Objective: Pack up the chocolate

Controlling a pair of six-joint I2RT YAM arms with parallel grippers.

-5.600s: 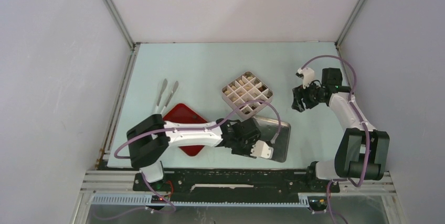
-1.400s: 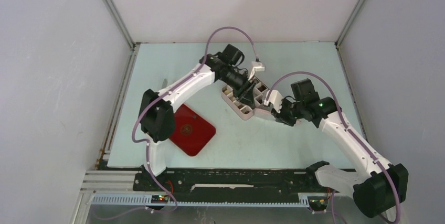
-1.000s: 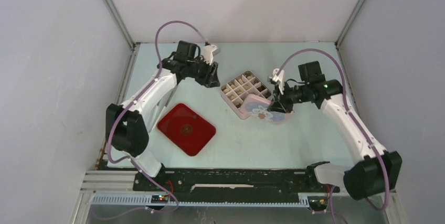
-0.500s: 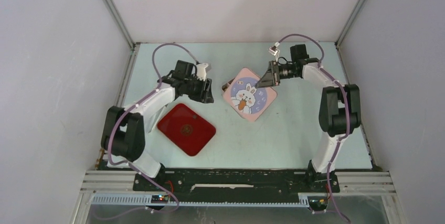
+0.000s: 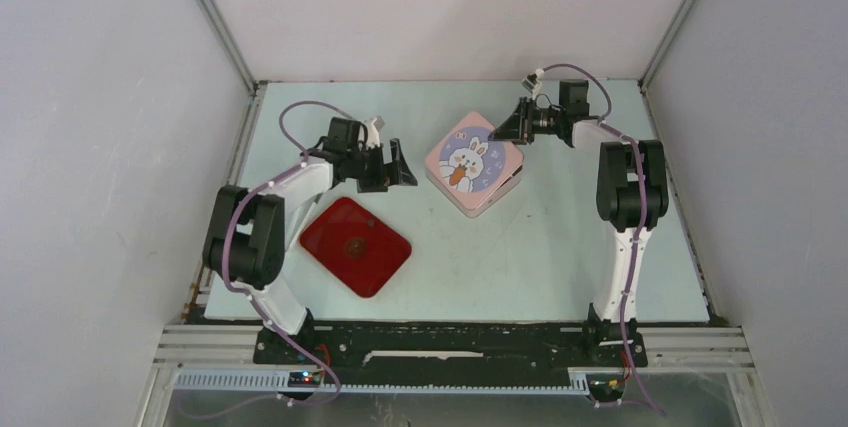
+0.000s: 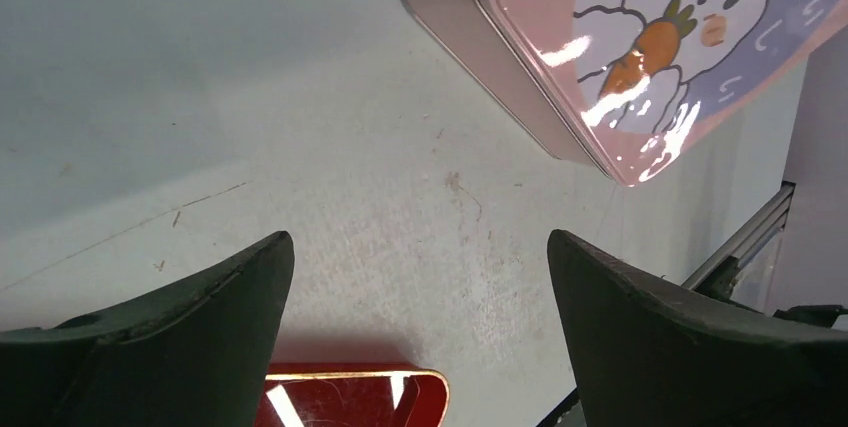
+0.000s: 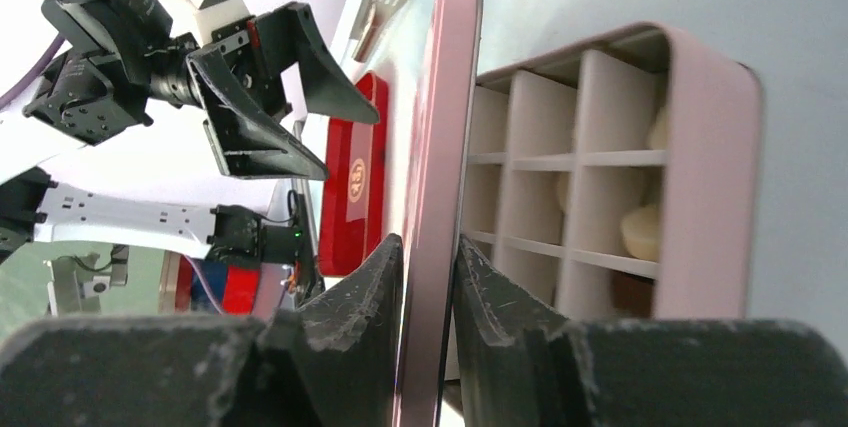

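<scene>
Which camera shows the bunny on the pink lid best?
The top external view: the pink lid faces it, bunny whole. The left wrist catches only one corner with the carrot; the right wrist sees the lid edge-on, no bunny.

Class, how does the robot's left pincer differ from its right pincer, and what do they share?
The left pincer is spread wide and empty; the right pincer is closed on the edge of the pink lid. The left hangs over bare table beside the red tray; the right is at the box. Both are dark and two-fingered.
</scene>
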